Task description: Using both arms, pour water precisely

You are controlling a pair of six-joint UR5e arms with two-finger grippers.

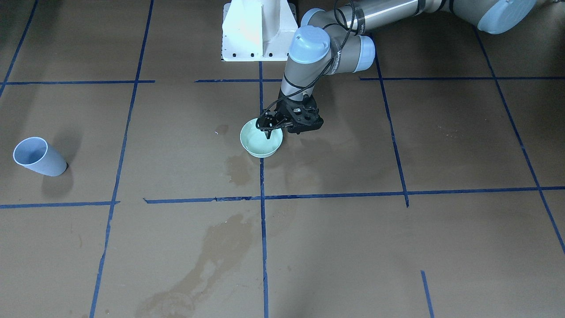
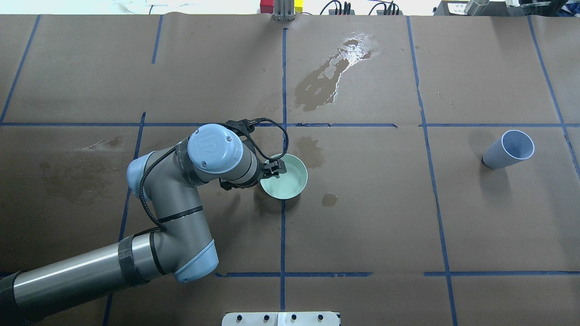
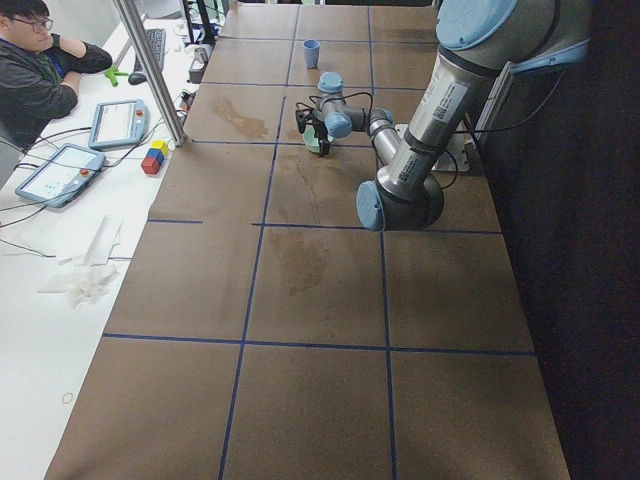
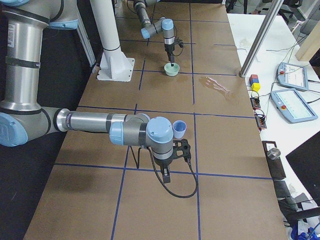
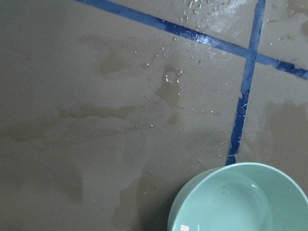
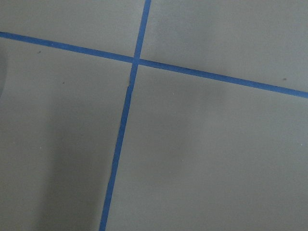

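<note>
1. Front-facing view: the left hand [image 1: 270, 127] straddles the rim of the mint bowl [image 1: 260, 154], one finger inside. It is judged open around that rim. The blue cup [image 1: 37, 157] stands well away from this hand.
2. Overhead view: wet patches mark the desk [image 2: 476, 226] beyond the hand. The joint-cap logo is not legible.
3. Right side view: the right hand [image 4: 167, 174] hangs near the cup. I cannot tell its state.
4. Left wrist view: the water [image 5: 226, 202] lies in the bowl, a faint sheen.
5. Judgement: the bowl is not yet grasped. The next move calls for closing the fingers on the rim.
</note>
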